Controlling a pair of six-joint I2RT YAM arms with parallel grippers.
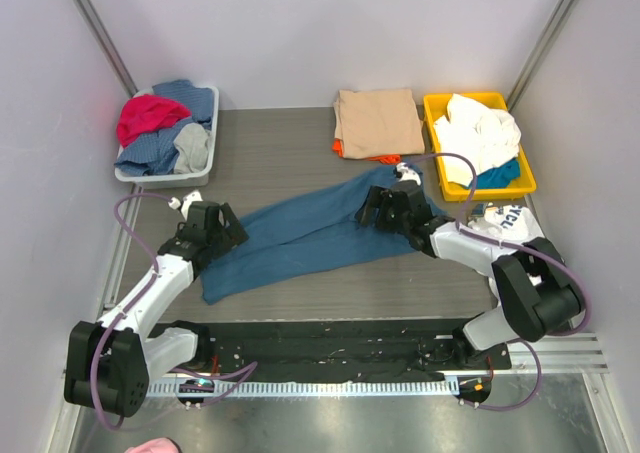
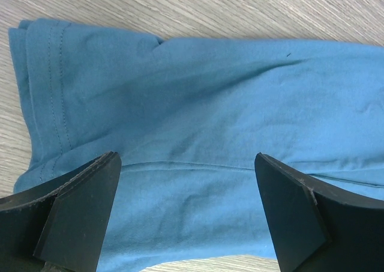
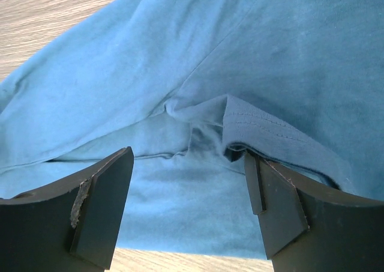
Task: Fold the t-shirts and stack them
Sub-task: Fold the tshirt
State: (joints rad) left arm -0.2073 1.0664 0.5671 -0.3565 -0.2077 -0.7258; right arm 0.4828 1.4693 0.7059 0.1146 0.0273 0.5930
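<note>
The dark teal-blue t-shirt [image 1: 300, 233] lies on the table as a long narrow strip, running from the near left to the far right. My left gripper [image 1: 228, 235] hovers open over its left end, where the stitched hem [image 2: 51, 86] shows beyond the wide-apart jaws [image 2: 186, 158]. My right gripper [image 1: 372, 211] stands open over the strip's right end [image 3: 150, 62], and a hemmed fold of cloth [image 3: 270, 131] rests against its right fingertip [image 3: 255, 182]. The tan-beige t-shirt [image 1: 378, 121] lies folded at the back, on the orange t-shirt [image 1: 383, 158], of which only edges peek out.
A yellow bin [image 1: 440, 101] at the back right holds white cloth [image 1: 480, 133] and a teal piece. A pale bin [image 1: 160, 180] at the back left holds red, blue and grey clothes. White walls close in both sides.
</note>
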